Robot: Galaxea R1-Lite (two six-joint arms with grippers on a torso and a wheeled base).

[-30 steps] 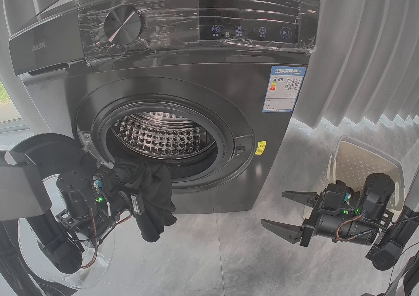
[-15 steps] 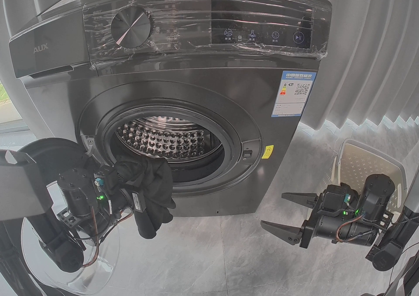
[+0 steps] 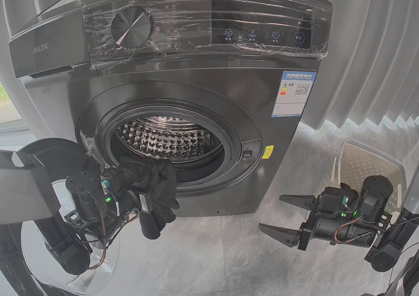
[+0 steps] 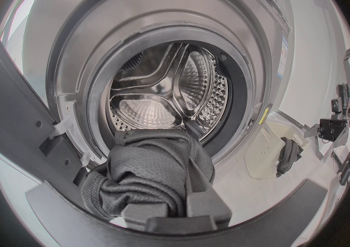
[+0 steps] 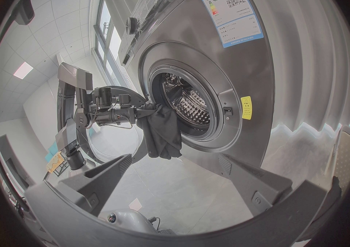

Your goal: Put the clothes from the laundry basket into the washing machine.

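Observation:
My left gripper (image 3: pixel 142 179) is shut on a black garment (image 3: pixel 155 192), which hangs just in front of the lower left rim of the washing machine's open drum (image 3: pixel 168 137). In the left wrist view the bunched garment (image 4: pixel 146 171) sits between the fingers with the steel drum (image 4: pixel 164 91) straight behind it. My right gripper (image 3: pixel 286 216) stands open and holds nothing, low over the floor to the right of the machine. The white laundry basket (image 3: pixel 371 163) is behind it, and another dark cloth (image 4: pixel 288 154) hangs over the basket (image 4: pixel 262 149) edge.
The washer's round door (image 3: pixel 52 170) is swung open to the left, right beside my left arm. Grey tiled floor (image 3: pixel 227 257) lies between the two arms. A pleated curtain (image 3: pixel 371 48) hangs behind the machine on the right.
The head camera shifted slightly early on. My left gripper carried the black garment a little to the right and closer to the drum opening. The right arm barely moved.

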